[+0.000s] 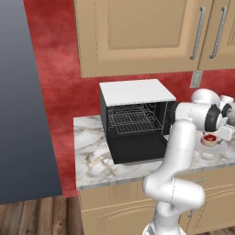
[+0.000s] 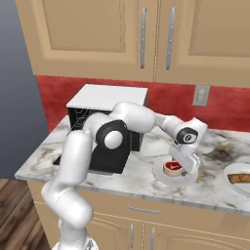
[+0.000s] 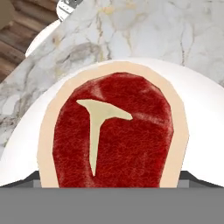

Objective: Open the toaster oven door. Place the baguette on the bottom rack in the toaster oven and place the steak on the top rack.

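Note:
The toaster oven (image 1: 137, 92) (image 2: 108, 96) stands on the counter. The toaster oven door (image 1: 137, 149) is folded down and open. Inside are the top rack (image 1: 131, 111) and the bottom rack (image 1: 137, 125), both bare. The steak (image 3: 113, 135) (image 2: 173, 168) (image 1: 209, 138), red with a pale rim, lies on a white plate (image 3: 205, 131) (image 2: 163, 177) right of the oven. My gripper (image 2: 179, 165) (image 1: 215, 133) (image 3: 112, 181) hangs just over it, open, with its fingertips (image 3: 192, 178) either side of the meat. The baguette (image 2: 241, 177) rests on a second plate at the far right.
Tan wall cabinets (image 1: 137, 32) hang above the oven, against a red wall with an outlet (image 2: 200, 95). The marble counter (image 1: 92, 156) ends at a front edge with drawers below. A tall grey panel (image 1: 23, 101) stands to the left. My own arm crosses in front of the oven.

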